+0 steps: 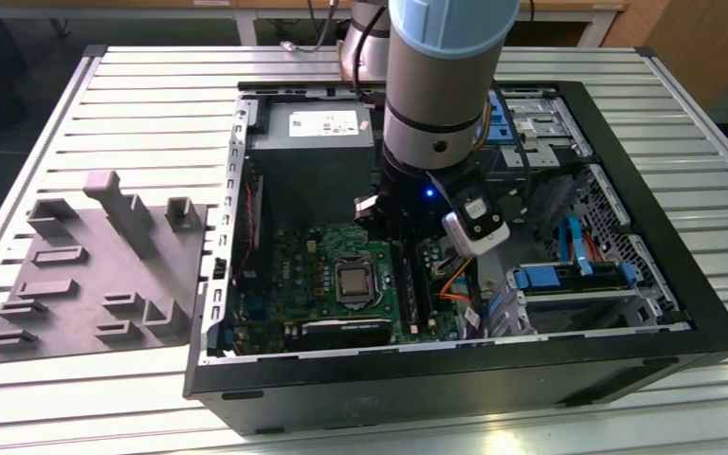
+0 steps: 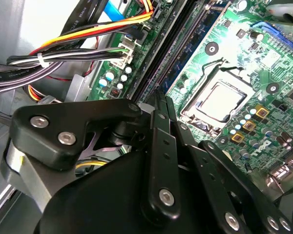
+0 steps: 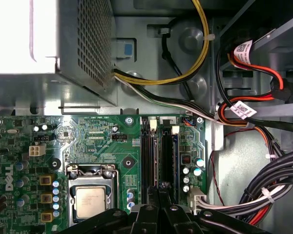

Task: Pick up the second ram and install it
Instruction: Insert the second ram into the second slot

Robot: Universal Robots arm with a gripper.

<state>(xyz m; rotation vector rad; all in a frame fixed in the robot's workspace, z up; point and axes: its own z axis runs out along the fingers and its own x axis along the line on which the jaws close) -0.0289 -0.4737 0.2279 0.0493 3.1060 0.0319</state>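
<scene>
The arm (image 1: 446, 85) reaches down into the open computer case (image 1: 667, 313), which lies on its side on a slatted table (image 1: 111, 114). Its gripper (image 3: 158, 192) sits low over the memory slots (image 3: 158, 151) on the right part of the green motherboard (image 1: 300, 275), as the exterior view shows it. In both wrist views the fingers (image 2: 158, 131) stand drawn close together, nearly parallel, their tips right down at the slot rows. A slim dark strip runs in the slots ahead of the tips; I cannot tell whether this is the second ram (image 3: 162, 151), nor whether the fingers grip it or merely rest at its edge.

Room around the gripper is tight. To the exterior view's right, bundled cables (image 3: 278, 180) and a red and black lead crowd close to the board's edge, with blue drive brackets (image 1: 554, 277) just beyond. To the left of the slots lies the processor socket (image 3: 90, 200), its metal frame near the slot row. On the far side the grey power supply (image 1: 307, 128) fills the case's corner, with yellow and black wires curving out of it above the board.

Left of the case, right beside it, a grey moulded fixture plate (image 1: 92, 275) lies flat on the table.
</scene>
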